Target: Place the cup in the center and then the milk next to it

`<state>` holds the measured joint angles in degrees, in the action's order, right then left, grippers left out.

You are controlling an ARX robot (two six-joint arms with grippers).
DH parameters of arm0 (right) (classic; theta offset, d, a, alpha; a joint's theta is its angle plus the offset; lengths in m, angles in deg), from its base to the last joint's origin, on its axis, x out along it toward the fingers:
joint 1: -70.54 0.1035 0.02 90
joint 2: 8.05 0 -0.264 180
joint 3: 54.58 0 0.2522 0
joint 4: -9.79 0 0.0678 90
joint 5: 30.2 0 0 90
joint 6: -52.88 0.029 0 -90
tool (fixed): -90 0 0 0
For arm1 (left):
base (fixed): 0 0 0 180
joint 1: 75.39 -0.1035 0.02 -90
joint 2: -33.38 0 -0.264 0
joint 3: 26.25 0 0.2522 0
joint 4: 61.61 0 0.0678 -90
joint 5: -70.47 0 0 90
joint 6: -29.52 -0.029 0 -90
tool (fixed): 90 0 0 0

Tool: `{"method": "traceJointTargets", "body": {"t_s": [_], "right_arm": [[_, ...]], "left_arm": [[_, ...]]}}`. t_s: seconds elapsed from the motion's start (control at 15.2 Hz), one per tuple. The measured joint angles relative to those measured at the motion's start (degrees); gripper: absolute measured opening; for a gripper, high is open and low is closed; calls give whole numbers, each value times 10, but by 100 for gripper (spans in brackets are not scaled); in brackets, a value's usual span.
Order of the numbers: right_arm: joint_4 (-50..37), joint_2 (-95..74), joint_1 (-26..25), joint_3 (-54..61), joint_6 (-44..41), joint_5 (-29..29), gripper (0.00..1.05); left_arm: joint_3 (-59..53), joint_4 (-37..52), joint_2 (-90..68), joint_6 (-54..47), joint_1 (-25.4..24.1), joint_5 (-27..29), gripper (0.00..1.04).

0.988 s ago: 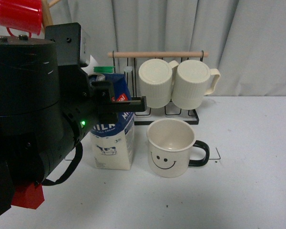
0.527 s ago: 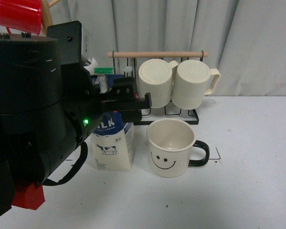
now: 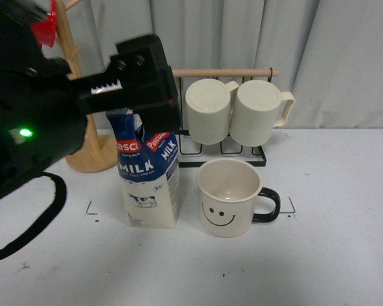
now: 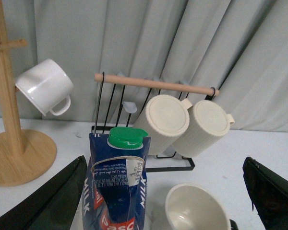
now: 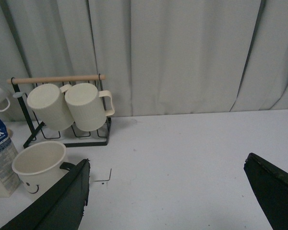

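The cup, cream-white with a black smiley face and black handle, stands upright on the center, the pale grey tabletop between small black corner marks. The milk stands upright just left of the cup, a small gap apart. My left gripper is open above the carton's top and holds nothing. In the left wrist view the open gripper looks down on the milk and cup. My right gripper is open and empty over bare table, right of the cup and milk.
A black wire rack with a wooden bar holds two ribbed cream mugs behind the cup. A wooden mug tree stands at the back left with a small white mug. A grey curtain hangs behind.
My left arm has lifted up and away from the milk carton, which now shows all but its top. The carton and cup stay where they were.
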<state>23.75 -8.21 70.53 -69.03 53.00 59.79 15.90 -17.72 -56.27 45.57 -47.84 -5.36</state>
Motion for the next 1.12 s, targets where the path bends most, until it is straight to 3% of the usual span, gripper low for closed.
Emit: {"method": "traceJointTargets", "body": {"t_s": [0.2, 0.26, 0.4, 0.72, 0.92, 0.99, 1.12], "right_arm": [[0, 0, 0, 0, 0, 0, 98], [0, 0, 0, 0, 0, 0, 98], [0, 0, 0, 0, 0, 0, 98], [0, 0, 0, 0, 0, 0, 98], [0, 0, 0, 0, 0, 0, 98], [0, 0, 0, 0, 0, 0, 98], [0, 0, 0, 0, 0, 0, 98]], "left_arm": [[-78, -65, 153, -19, -39, -5, 98], [-103, -130, 232, -64, -66, 31, 86], [-161, -196, 383, -126, -142, 8, 61], [-224, -242, 499, -150, -199, -63, 1], [-248, -285, 561, -151, -235, -107, 2], [-254, -301, 584, -152, -272, -137, 2], [-278, -312, 628, -151, -274, -142, 2]]}}
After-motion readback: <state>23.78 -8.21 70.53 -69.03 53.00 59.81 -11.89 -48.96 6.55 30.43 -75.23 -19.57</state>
